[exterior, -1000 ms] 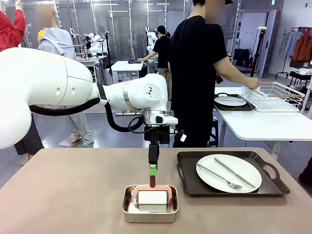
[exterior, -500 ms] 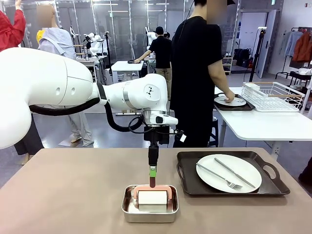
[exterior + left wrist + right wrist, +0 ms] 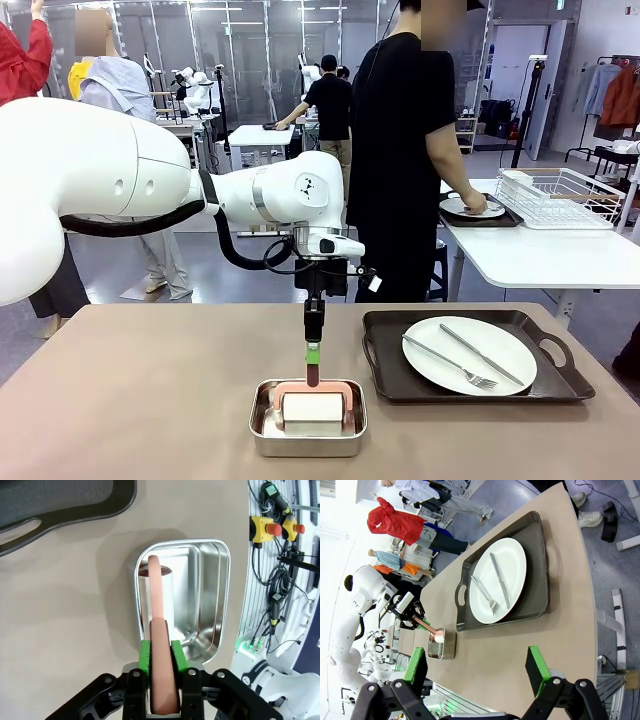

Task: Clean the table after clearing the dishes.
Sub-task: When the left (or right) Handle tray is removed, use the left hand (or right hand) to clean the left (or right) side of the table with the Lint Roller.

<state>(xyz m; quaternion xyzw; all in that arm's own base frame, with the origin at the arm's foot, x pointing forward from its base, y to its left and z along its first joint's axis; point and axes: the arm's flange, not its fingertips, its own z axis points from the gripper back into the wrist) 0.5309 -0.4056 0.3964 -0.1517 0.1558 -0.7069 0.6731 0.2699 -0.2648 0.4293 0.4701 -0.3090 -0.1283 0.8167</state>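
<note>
Left arm stretched in over the beige table (image 3: 150, 400), and the left pincer (image 3: 313, 372) hung pointing down at a tilt near the middle. It was clamped, no doubt about it: from the wrist camera the green pads (image 3: 145, 656) squeezed the pink handle (image 3: 159, 595) between them. Straight beneath the pincer sat the steel pan (image 3: 307, 444), and in it the white roller (image 3: 312, 407) on the end of that handle, resting on the pan floor. The table top to the pincer's left lay bare.

Off to the pincer's right, just beside the pan and not touching it, lay the dark tray (image 3: 385, 378) with a white plate (image 3: 500, 380) on it. Fork (image 3: 450, 362) and knife (image 3: 482, 354) lay side by side across the plate.

Farther right and beyond the pincer, a person in black stood at a white table (image 3: 540, 255), one hand (image 3: 474, 203) down on a second plate (image 3: 455, 209), next to a wire rack (image 3: 560, 198).

The right pincer (image 3: 476, 664) stood wide open and gripped nothing; ahead of its fingers lay that same tray and plate.
</note>
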